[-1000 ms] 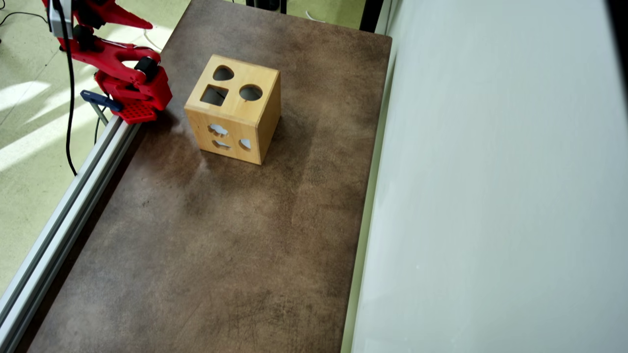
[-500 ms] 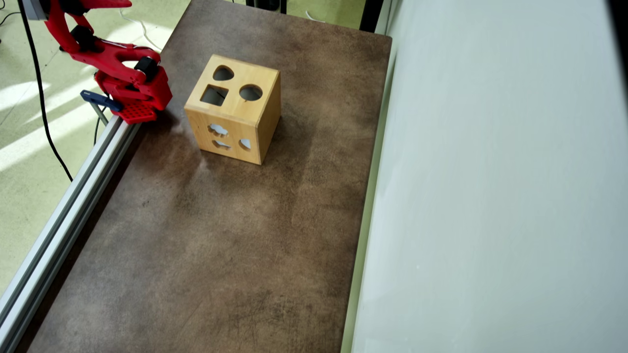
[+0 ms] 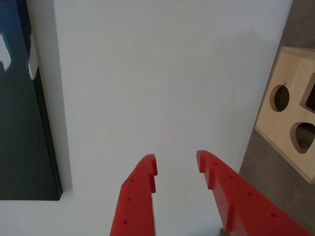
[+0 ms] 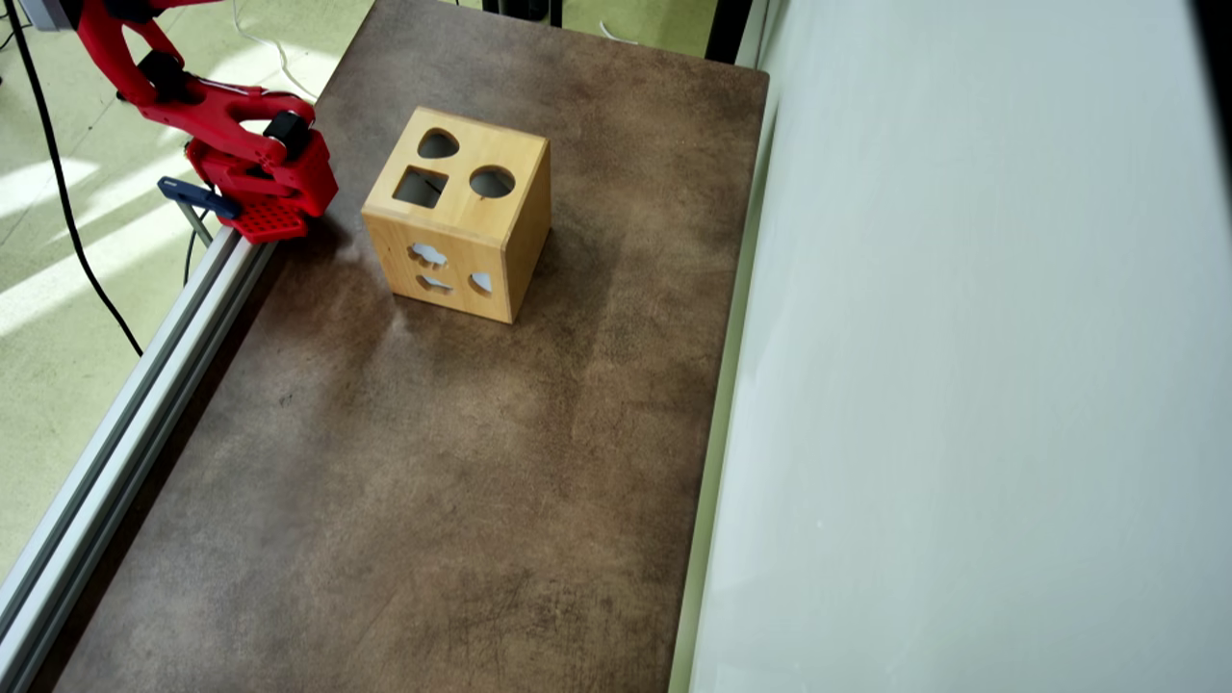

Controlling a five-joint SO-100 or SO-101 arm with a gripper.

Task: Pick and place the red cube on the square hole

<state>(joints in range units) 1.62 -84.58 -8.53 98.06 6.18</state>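
- Although the red cube is the thing to be handled, neither view shows it, so how it looks cannot be told here; it may already lie inside the box or sit out of frame. As a judgement from the task alone, a small solid cube should be light and rigid, best pinched across two opposite flat faces.
- Wrist view: the gripper (image 3: 177, 164) rises from the bottom edge with its two red fingers parted by a moderate gap and nothing between them, aimed at a pale wall. At the right edge sits the wooden box (image 3: 275, 125), its round hole (image 3: 281, 97) and teardrop hole (image 3: 303, 136) visible, and the square hole (image 3: 311, 93) cut off by the frame.
- Overhead view: the wooden box (image 4: 500, 221) stands in the upper middle on the brown table (image 4: 433, 481), with the square hole (image 4: 421, 187) dark on its top face. The red arm (image 4: 241, 154) sits at upper left, apart from the box; its gripper lies mostly outside the frame.
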